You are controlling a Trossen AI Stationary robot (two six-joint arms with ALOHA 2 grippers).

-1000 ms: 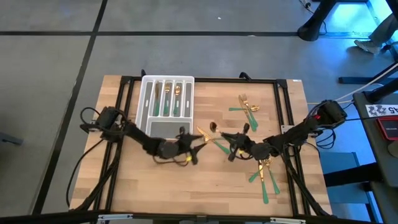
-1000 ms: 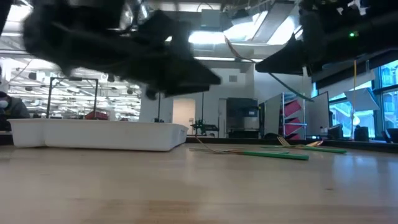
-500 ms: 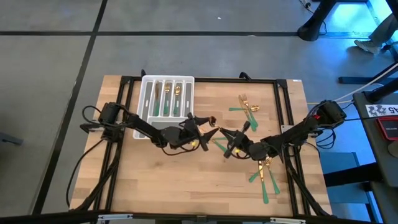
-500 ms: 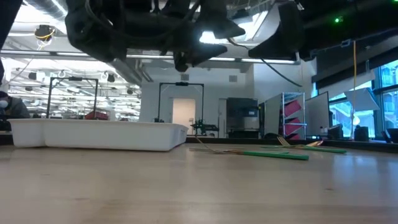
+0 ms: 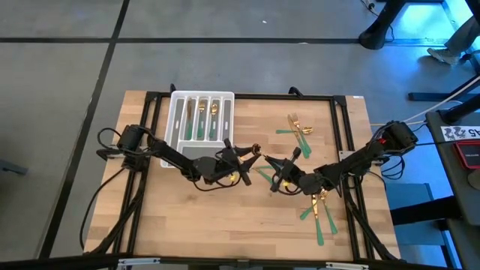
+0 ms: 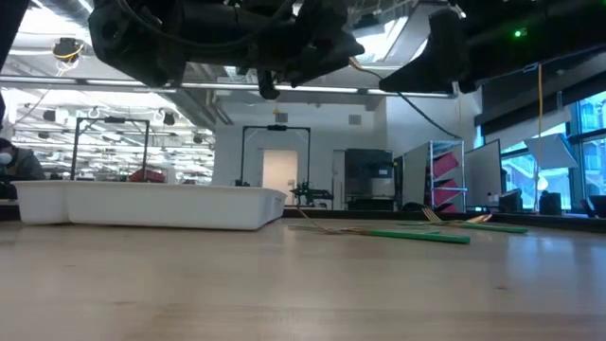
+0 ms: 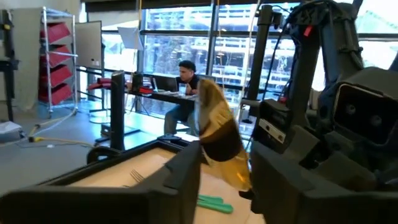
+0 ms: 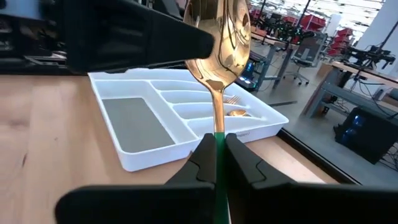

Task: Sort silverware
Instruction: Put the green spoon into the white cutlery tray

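Note:
A gold spoon with a green handle [image 5: 259, 161] hangs in the air over the table's middle, between my two grippers. My right gripper [image 5: 276, 178] is shut on its handle. My left gripper [image 5: 247, 159] comes from the left, and its fingers close around the gold bowl [image 7: 221, 140]. The white compartmented tray [image 5: 174, 124] stands at the far left with several pieces of silverware [image 5: 202, 114] lying in its slots. More silverware lies flat on the wood at the far right [image 5: 298, 129] and the near right [image 5: 321, 211]. My left gripper has the spoon's gold bowl [image 7: 217, 155] between its two fingers [image 7: 183, 177]; the bowl fills the gap. The fingers reach in about level from the table's left. My right gripper pinches the green handle [image 8: 219, 138] just below the gold neck, coming level from the table's right. The spoon is lifted clear of the table, and its bowl [image 8: 221, 31] points toward the left gripper.
The tray [image 6: 142, 204] stands low on the wood close behind my left arm. Green-handled pieces [image 6: 417, 233] lie on the table beyond the grippers. A black frame [image 5: 345, 135] runs round the tabletop. The near middle of the wood [image 5: 232, 217] is bare.
My left gripper has risen and gone toward the table's right and far side, up to the spoon that my right gripper holds still. Its fingers stood wide half a second ago and have since drawn in around the spoon's bowl.

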